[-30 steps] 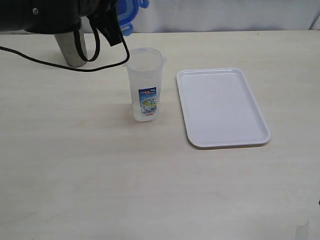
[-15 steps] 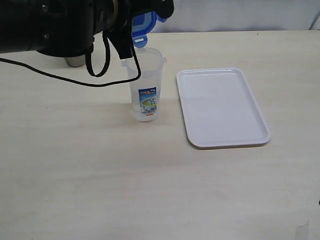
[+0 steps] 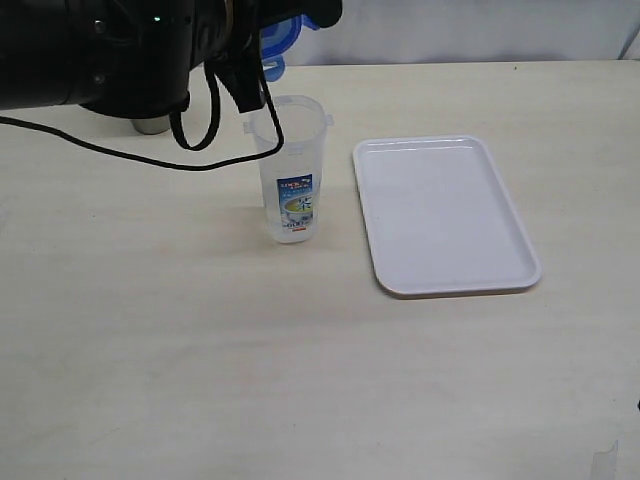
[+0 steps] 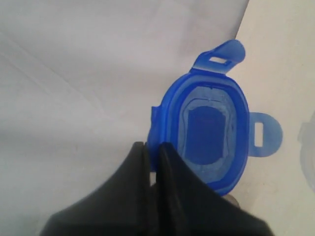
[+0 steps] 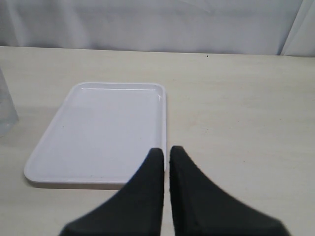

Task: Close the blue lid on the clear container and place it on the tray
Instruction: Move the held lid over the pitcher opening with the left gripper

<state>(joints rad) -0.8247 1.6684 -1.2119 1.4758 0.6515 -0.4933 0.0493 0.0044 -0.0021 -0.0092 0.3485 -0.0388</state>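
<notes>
Blue octagonal plastic lid point(image 3: 278, 45) sits at upper left-centre of frame, just above and behind the rim of the tall clear plastic container point(image 3: 291, 170). Container upright on pale desk point(image 3: 200, 350), long axis vertical, mouth up, label facing camera. Flat white rectangular tray point(image 3: 450, 210) to its right, small gap between, long side running up-down in frame. Wide open desk across lower half. Left pincer point(image 4: 152, 147) nearly shut, pinching lid point(image 4: 209, 142) by its rim; hollow side faces wrist camera, flaps splayed out. Right pincer point(image 5: 166, 152) closed, holds nothing, over desk well away from tray, beyond its near right corner.
</notes>
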